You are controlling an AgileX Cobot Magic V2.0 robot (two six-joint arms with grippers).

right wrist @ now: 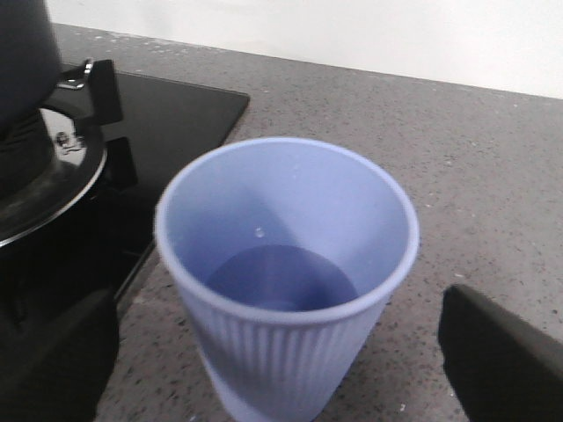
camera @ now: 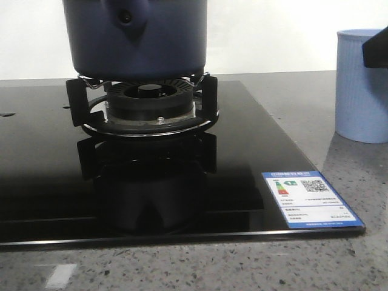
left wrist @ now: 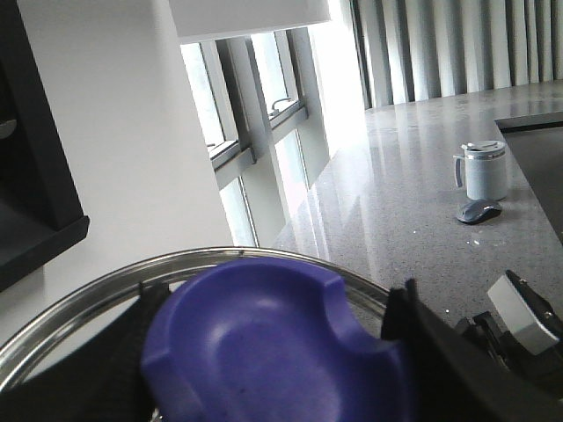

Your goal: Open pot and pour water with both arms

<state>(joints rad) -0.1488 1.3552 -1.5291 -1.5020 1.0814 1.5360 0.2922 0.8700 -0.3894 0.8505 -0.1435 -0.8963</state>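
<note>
the dark navy pot [camera: 136, 39] sits upright on the burner grate [camera: 85, 100]. its rounded handle stub [camera: 126, 18], with a small round hole, faces forward.

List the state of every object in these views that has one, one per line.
pot: upright on the burner stand; its top is cut off in the front view.
lid: between the left gripper's fingers, blue knob and metal rim showing.
ribbed cup: upright on the counter beside the stove, open-topped, between the right gripper's fingers, not touching them.
burner: no flame visible.
grey mug: upright on the far counter, lidded.
</note>
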